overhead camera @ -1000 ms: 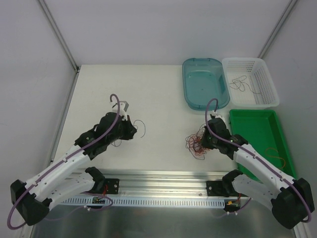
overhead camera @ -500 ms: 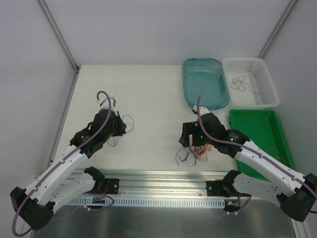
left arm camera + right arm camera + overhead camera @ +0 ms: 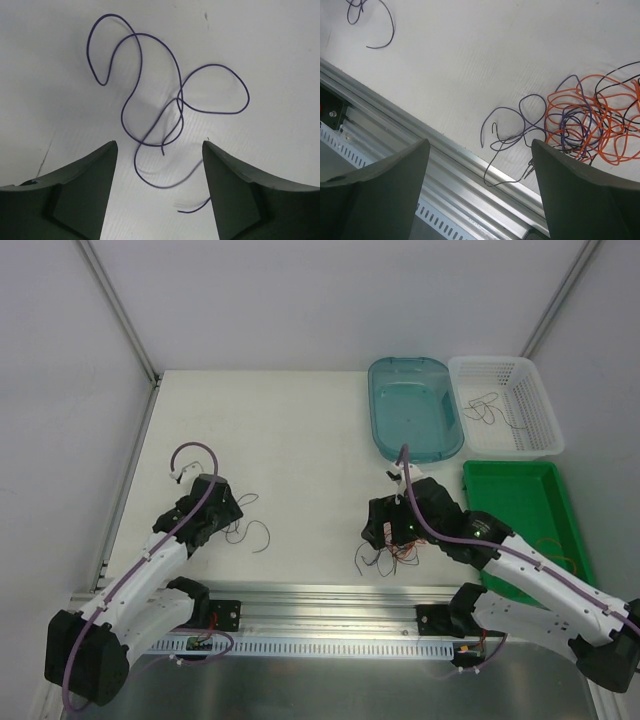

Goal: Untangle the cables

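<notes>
From above, the left tool hovers low over the left half of the worktop, just beside a single purple strand that lies alone, well apart from everything else. The right tool sits over the tangle of the cables near the front rail. Behind it stand a teal tub, a white basket with a dark wire in it, and a green tray with an orange wire at its near end.

In the left wrist view, the two fingers are spread wide with nothing gripped. The purple strand curls in loose loops on the worktop ahead, its near end reaching between the jaws.

In the right wrist view, these fingers are also apart and empty. The orange loops are knotted with black and purple ones at the right. One purple wire and a thin black end trail out to the left, toward the rail.

The step in hand looks like pulling strands out singly: one is free, the knot is not. The next move probably calls for closing on a trailing end outside the knot and drawing it sideways slowly, since a grab into the middle would likely drag the whole clump.
</notes>
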Controlling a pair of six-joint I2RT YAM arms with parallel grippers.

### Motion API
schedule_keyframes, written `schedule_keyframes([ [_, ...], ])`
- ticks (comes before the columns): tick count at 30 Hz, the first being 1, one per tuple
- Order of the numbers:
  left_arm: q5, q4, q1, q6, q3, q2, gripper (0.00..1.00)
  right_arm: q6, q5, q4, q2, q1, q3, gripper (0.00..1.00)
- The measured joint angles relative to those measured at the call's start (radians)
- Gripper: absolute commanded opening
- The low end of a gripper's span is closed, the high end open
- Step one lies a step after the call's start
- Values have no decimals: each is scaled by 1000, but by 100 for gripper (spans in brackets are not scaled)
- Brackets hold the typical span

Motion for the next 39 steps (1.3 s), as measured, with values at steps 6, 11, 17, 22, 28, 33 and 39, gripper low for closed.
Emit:
schedule_keyframes([
  [6,-20,9,61,-47,-34,-5,99,-10,-23,0,-34,8,-13,88],
  [11,11,40,74,-52,-38,81,99,-19,-31,0,-89,10,-13,87],
  [17,66,74,74,-45,-35,224,95,-33,-26,-13,-118,11,-24,95],
  [22,73,96,74,-39,-11,296,73,-36,-6,-40,-178,11,-41,100],
  [28,73,127,74,-27,28,377,22,-40,53,-76,-244,11,-41,97],
  [33,109,148,74,-14,51,415,0,-44,136,-109,-294,12,-41,97],
  [39,205,151,68,21,150,468,0,-41,277,-161,-380,11,-41,97],
])
